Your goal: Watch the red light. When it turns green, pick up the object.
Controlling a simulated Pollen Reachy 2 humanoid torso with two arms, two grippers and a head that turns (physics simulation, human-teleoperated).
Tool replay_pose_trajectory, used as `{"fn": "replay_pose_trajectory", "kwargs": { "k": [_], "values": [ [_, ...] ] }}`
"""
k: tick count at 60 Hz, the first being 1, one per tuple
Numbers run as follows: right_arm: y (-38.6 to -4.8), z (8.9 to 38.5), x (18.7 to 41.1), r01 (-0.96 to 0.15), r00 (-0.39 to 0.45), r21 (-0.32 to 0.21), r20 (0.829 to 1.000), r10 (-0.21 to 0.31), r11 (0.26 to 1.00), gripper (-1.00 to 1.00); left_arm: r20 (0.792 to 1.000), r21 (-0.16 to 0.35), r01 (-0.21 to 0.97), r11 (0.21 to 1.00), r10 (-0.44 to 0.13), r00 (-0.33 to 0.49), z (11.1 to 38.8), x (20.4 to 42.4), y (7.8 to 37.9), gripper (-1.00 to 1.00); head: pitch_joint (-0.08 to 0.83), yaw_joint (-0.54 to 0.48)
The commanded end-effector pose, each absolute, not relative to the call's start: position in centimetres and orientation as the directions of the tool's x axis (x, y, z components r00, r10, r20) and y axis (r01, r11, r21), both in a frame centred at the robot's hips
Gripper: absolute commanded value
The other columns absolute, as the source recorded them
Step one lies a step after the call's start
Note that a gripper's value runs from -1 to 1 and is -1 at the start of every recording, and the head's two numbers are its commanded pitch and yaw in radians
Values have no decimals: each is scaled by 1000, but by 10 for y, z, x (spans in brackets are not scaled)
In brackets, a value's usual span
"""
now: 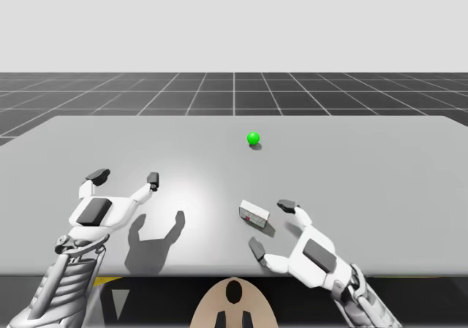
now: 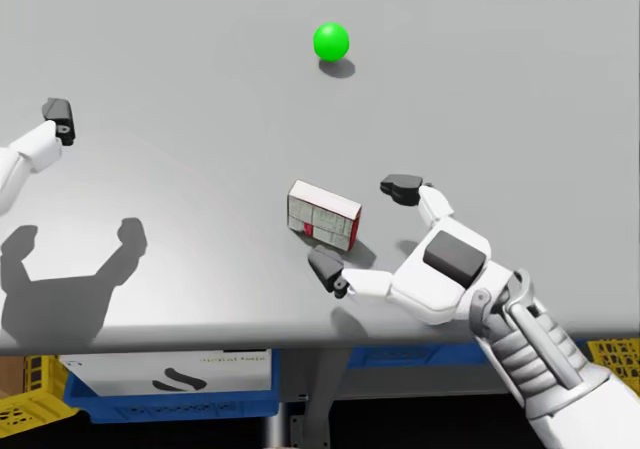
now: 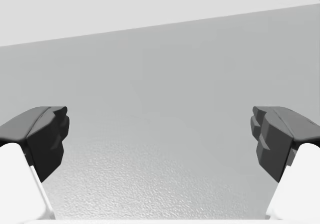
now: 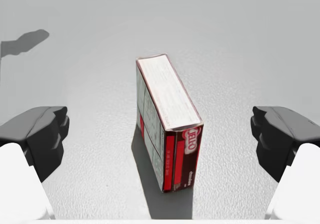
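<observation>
Right gripper [image 4: 160,139] fingers, dark-tipped on white links, stand spread wide in the right wrist view, and the box [image 4: 167,119] sits in the gap between them with bare table [image 4: 240,59] showing on both sides, so neither finger touches it. It is a small box standing on a long narrow side, its white narrow face turned up, its broad faces red and white, and a red end pointing back toward the gripper. Its long axis runs roughly along the gripper's line, slanting a little away toward one side. From the head view the box lies just ahead of the fingertips, closer to the finger nearer me than to the farther one; from the high view it rests near the table's front edge, right of the middle, with the hand low behind it. Well beyond the box, toward the table's far side, the light [image 1: 253,138] is a small ball glowing green. Over on the left, the left gripper [image 1: 125,176] hangs above bare table with its fingers also held wide apart and nothing between them, well apart from the box. Its forked shadow [image 1: 153,237] falls on the table between the two hands.
</observation>
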State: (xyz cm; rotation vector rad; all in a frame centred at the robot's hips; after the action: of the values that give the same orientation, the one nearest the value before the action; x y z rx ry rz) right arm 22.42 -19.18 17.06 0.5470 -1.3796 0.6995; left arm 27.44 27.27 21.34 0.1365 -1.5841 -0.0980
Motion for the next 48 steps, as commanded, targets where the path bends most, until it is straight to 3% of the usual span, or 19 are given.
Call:
{"fn": "replay_pose_trajectory", "kwargs": {
  "k": [1, 13, 28, 30, 33, 34, 35, 36, 38, 41, 48],
  "values": [
    [-187, 153, 246, -761, 79, -41, 985, 155, 648, -1000, 989, 148, -25, 989, -149, -14, 213, 275, 273, -1000, 754, -98],
    [-176, 141, 268, -795, 148, 34, 979, 139, 606, -1000, 989, 149, -26, 989, -149, -14, 214, 275, 273, -1000, 757, -104],
    [-164, 138, 274, -812, 116, -7, 978, 174, 584, -989, 989, 148, -26, 989, -148, -14, 214, 275, 273, -1000, 760, -106],
    [-164, 137, 274, -811, 115, -7, 978, 172, 584, -805, 989, 148, -26, 989, -148, -14, 214, 275, 273, -1000, 760, -106],
    [-165, 136, 273, -808, 105, -13, 981, 165, 589, -22, 989, 148, -26, 989, -148, -14, 214, 275, 272, -1000, 760, -107],
    [-166, 136, 273, -804, 104, -15, 981, 165, 595, 117, 989, 148, -25, 989, -149, -14, 214, 275, 272, -1000, 760, -107],
    [-166, 136, 273, -803, 100, -17, 982, 163, 596, 498, 989, 148, -25, 989, -149, -14, 213, 275, 272, -1000, 760, -107],
    [-166, 136, 273, -802, 102, -16, 981, 163, 597, 717, 989, 148, -25, 989, -149, -14, 213, 275, 272, -1000, 760, -108],
    [-167, 136, 273, -803, 110, -8, 981, 161, 596, 885, 989, 149, -25, 989, -149, -14, 213, 275, 272, -1000, 759, -108],
    [-168, 135, 273, -804, 102, -14, 982, 160, 595, 979, 989, 149, -26, 988, -150, -14, 213, 275, 272, -1000, 759, -109],
    [-168, 134, 273, -810, 104, -15, 980, 169, 587, 1000, 989, 150, -26, 988, -150, -14, 214, 275, 272, -1000, 759, -111]
  ]
}}
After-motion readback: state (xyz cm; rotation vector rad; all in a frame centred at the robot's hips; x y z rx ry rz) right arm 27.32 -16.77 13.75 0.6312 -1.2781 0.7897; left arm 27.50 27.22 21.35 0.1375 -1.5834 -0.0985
